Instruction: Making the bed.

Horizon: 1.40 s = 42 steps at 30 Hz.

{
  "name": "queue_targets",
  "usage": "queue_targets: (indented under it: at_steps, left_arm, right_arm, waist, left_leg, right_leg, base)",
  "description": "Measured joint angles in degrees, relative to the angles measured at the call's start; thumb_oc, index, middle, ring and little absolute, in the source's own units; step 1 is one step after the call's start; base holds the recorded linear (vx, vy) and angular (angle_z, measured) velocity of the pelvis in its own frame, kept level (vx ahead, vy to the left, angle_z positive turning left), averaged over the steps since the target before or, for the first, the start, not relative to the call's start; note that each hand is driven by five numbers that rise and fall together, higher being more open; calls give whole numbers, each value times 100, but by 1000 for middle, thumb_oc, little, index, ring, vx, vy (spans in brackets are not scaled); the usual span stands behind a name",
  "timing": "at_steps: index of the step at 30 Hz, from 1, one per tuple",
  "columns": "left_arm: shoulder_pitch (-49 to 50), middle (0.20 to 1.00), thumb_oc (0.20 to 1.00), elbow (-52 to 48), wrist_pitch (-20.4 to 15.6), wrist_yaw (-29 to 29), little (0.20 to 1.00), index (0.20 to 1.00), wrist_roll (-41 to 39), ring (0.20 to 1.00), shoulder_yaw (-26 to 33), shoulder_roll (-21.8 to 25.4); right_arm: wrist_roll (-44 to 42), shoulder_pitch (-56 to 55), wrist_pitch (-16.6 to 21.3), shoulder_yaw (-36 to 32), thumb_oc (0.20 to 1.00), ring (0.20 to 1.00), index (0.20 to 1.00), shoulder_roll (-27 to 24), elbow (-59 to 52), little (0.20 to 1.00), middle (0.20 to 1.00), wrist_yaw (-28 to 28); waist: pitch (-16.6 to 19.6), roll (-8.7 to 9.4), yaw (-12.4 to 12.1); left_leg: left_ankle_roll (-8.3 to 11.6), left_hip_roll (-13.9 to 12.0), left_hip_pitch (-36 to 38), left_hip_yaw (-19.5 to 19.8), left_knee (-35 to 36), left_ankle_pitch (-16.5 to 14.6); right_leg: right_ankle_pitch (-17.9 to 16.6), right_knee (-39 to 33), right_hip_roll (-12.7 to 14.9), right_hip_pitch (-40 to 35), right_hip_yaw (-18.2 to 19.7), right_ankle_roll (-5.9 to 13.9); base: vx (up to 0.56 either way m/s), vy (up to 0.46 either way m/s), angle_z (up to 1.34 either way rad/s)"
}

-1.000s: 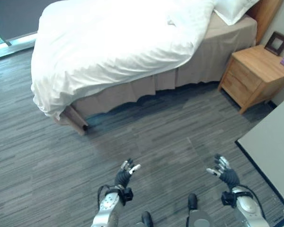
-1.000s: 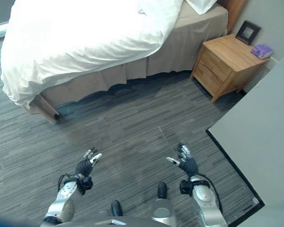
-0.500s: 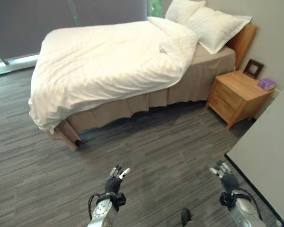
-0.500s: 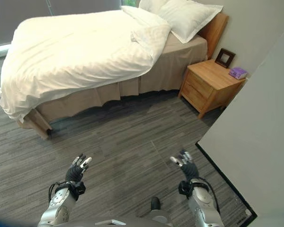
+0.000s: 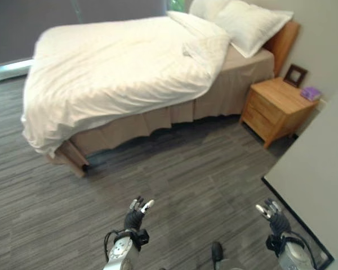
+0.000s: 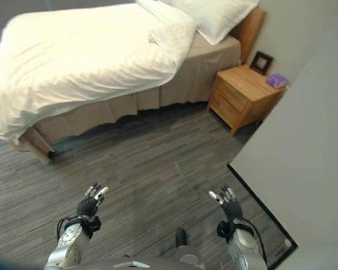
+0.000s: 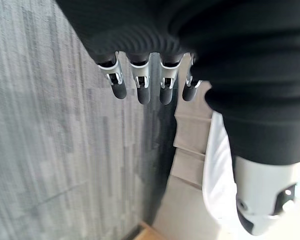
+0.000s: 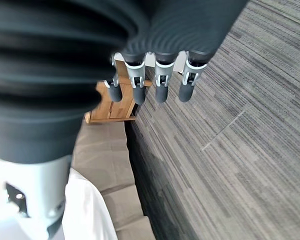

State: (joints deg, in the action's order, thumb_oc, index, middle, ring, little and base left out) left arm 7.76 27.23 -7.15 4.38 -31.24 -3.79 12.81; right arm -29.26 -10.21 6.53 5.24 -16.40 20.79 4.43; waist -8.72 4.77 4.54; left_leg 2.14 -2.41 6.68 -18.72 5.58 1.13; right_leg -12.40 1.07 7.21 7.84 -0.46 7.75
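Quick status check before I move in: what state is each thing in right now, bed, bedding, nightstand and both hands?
Duvet: rumpled, top corner folded back, hanging low over the foot corner.
Pillows: at the headboard end, uncovered.
Bed skirt: exposed along the near side.
Nightstand: drawers shut, picture frame upright on top.
Left hand: open, empty, over the floor.
Right hand: open, empty, over the floor.

Both head cameras looked down from above at the bed [image 5: 124,73], nightstand [image 5: 276,107] and floor [image 5: 191,174]. Each wrist camera peered closely past its fingers, sharing floor and bed skirt [image 7: 190,150].
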Motion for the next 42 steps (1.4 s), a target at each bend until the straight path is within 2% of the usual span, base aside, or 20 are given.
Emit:
queue_targets:
  at_steps: [4, 6, 10, 15, 16, 17, 20, 21, 22, 24, 27, 30, 31, 32, 33, 34, 35, 36, 39, 42]
  left_arm:
    - [-335, 1000, 1000, 262, -14, 41, 1000, 1000, 16, 1000, 39, 81]
    - [-345, 1000, 1000, 338, -14, 83, 1000, 1000, 16, 1000, 75, 77]
    - [-324, 1000, 1000, 345, -33, 166, 1000, 1000, 14, 1000, 151, 221]
    - [-366, 1000, 1000, 354, -37, 204, 1000, 1000, 119, 1000, 45, 474]
    - [-362, 1000, 1000, 316, -48, 200, 1000, 1000, 120, 1000, -67, 561]
    - [-438, 1000, 1000, 451, -82, 191, 1000, 1000, 113, 1000, -259, 231]
    - [-443, 1000, 1000, 468, -39, 147, 1000, 1000, 87, 1000, -440, -38]
    - [-529, 1000, 1000, 469, -22, 136, 1000, 1000, -30, 1000, -484, -124]
    - [-744, 1000, 1000, 274, -39, 113, 1000, 1000, -141, 1000, -724, 48]
    - [-603, 1000, 1000, 343, 57, 63, 1000, 1000, -147, 1000, -840, -28]
    - [-738, 1000, 1000, 352, 39, -16, 1000, 1000, -246, 1000, -856, -156]
    - [-836, 1000, 1000, 273, -19, -34, 1000, 1000, -245, 1000, -827, -319]
    - [-725, 1000, 1000, 233, -28, -46, 1000, 1000, -243, 1000, -877, -222]
    - [-719, 1000, 1000, 175, -54, -55, 1000, 1000, -243, 1000, -888, -301]
    - [-646, 1000, 1000, 147, -110, -60, 1000, 1000, -243, 1000, -741, -505]
    - [-571, 1000, 1000, 79, -105, -71, 1000, 1000, -242, 1000, -719, -478]
    - [-555, 1000, 1000, 322, -62, -102, 1000, 1000, -233, 1000, -693, -457]
    - [-553, 1000, 1000, 365, -43, -97, 1000, 1000, -220, 1000, -681, -369]
    - [-508, 1000, 1000, 449, -39, -96, 1000, 1000, -153, 1000, -446, -263]
    - [-385, 1000, 1000, 444, -32, -85, 1000, 1000, -120, 1000, -255, -235]
  right_arm:
    - [-1, 244, -13, 58, 1000, 1000, 1000, 104, 43, 1000, 1000, -9]
    - [-2, 237, -33, 100, 1000, 1000, 1000, 107, 43, 1000, 1000, -32]
    - [11, 421, -27, 202, 1000, 1000, 1000, 94, 31, 1000, 1000, -134]
    - [23, 344, -31, 245, 1000, 1000, 1000, 172, -12, 1000, 1000, -224]
    - [24, 191, -30, 246, 1000, 1000, 1000, 193, -34, 1000, 1000, -222]
    - [38, 262, -45, 205, 1000, 1000, 1000, 12, 274, 1000, 1000, -225]
    - [53, 529, -91, 206, 1000, 1000, 1000, -125, 512, 1000, 1000, -223]
    - [-8, 558, -62, 185, 1000, 1000, 1000, -188, 482, 1000, 1000, -240]
    - [-9, 260, -76, 186, 1000, 1000, 1000, -184, 124, 1000, 1000, -248]
    - [3, 218, -32, 295, 1000, 1000, 1000, -306, 193, 1000, 1000, -232]
    - [3, 109, -8, 245, 1000, 1000, 1000, -372, 124, 1000, 1000, -216]
    - [-11, -107, -14, 21, 1000, 1000, 1000, -330, 72, 1000, 1000, -135]
    - [-10, -163, -13, 194, 1000, 1000, 1000, -290, 82, 1000, 1000, -122]
    - [-8, -85, -22, 214, 1000, 1000, 1000, -382, 147, 1000, 1000, -134]
    - [4, 103, -19, 275, 1000, 1000, 1000, -658, 42, 1000, 1000, -201]
    - [4, 123, -20, 324, 1000, 1000, 1000, -762, -107, 1000, 1000, -210]
    - [15, 175, -99, 322, 1000, 1000, 1000, -720, 34, 1000, 1000, -221]
    - [16, 126, -94, 335, 1000, 1000, 1000, -675, 11, 1000, 1000, -243]
    - [16, -148, -111, 487, 1000, 1000, 1000, -621, 32, 1000, 1000, -275]
    - [17, -174, -119, 496, 1000, 1000, 1000, -534, 7, 1000, 1000, -375]
  waist:
    - [-354, -212, 7]
    - [-353, -237, 37]
    - [-319, -224, -21]
    - [-95, -198, 188]
    - [28, -80, 276]
    - [27, -451, 291]
    - [78, -489, 290]
    - [55, -464, 289]
    - [24, -84, 185]
    - [27, -53, 139]
    - [99, -55, 299]
    - [89, -1, 344]
    - [87, 146, 354]
    - [21, -108, 336]
    - [-128, -547, 149]
    - [-124, -517, 125]
    - [-168, -750, 103]
    - [-219, -702, 79]
    - [-240, -672, -30]
    - [-216, -536, -102]
  left_leg:
    - [-122, -193, 15, -31, 10, 20]
    - [-133, -189, 53, -15, 11, 29]
    - [-69, -196, -11, 175, 8, -9]
    - [438, -736, 75, 665, 13, -65]
    - [539, -798, 77, 817, 17, -127]
    - [588, -1325, 105, 1065, -255, 128]
    - [719, -1640, -342, 1437, -1027, 846]
    - [636, -1729, -870, 1829, -1815, 983]
    - [47, -1822, -1801, 1734, -3311, 1379]
    - [77, -1872, -1961, 1537, -3962, 1372]
    - [440, -1136, -2281, 1212, -4538, 805]
    - [357, -663, -2258, 307, -3651, 513]
    - [367, -61, -2100, 265, -2542, 436]
    - [375, 107, -1931, 453, -1700, 338]
    - [205, -166, -2013, 647, -1288, 471]
    - [287, -59, -2067, 617, -1124, 468]
    - [299, 6, -1953, 1203, -524, 474]
    - [285, 114, -1984, 1311, -483, 484]
    - [196, 220, -1947, 1320, -428, 548]
    - [-117, 338, -1902, 877, -400, 728]
  right_leg:
    - [-285, 1268, 82, 926, -479, 730]
    - [92, 1314, 363, 999, -472, 535]
    - [252, 549, 1101, 926, -47, 602]
    - [417, -181, 971, 213, 37, 704]
    - [702, -207, 910, -4, 93, 630]
    - [609, 305, 372, 124, -131, 332]
    - [1011, 772, 22, 315, -253, -30]
    - [1460, 1638, -97, 630, -398, -321]
    - [2135, 2415, -245, 803, -415, -880]
    - [2269, 2035, -571, 240, -526, -1102]
    - [2131, 1269, -694, -323, -656, -1223]
    - [1731, 818, -681, -618, -628, -906]
    - [1853, 553, -712, -844, -400, -285]
    - [2137, 753, -653, -708, -339, 871]
    - [2242, 1279, -758, -404, -312, -665]
    - [2014, 765, -474, -561, -117, -630]
    - [1661, 163, -733, -1046, -200, -865]
    - [1649, 6, -798, -1259, -180, -903]
    - [1730, -408, -1024, -1954, -159, -1070]
    - [1831, -615, -1067, -2348, 41, -914]
  base:
    - [127, -34, -20]
    - [289, -195, 23]
    - [386, -273, 37]
    - [397, -397, 30]
    - [308, -440, 78]
    - [206, -331, 35]
    - [406, -696, -15]
    - [331, -587, 24]
    - [311, -463, 21]
    - [317, -370, -8]
    - [283, -186, -9]
    - [220, -31, -3]
    - [509, -66, -48]
    - [408, -74, -93]
    - [418, -71, -110]
    - [313, -60, -113]
    - [233, -34, -63]
    - [324, -36, -40]
    - [297, -19, -11]
    - [267, 46, -37]
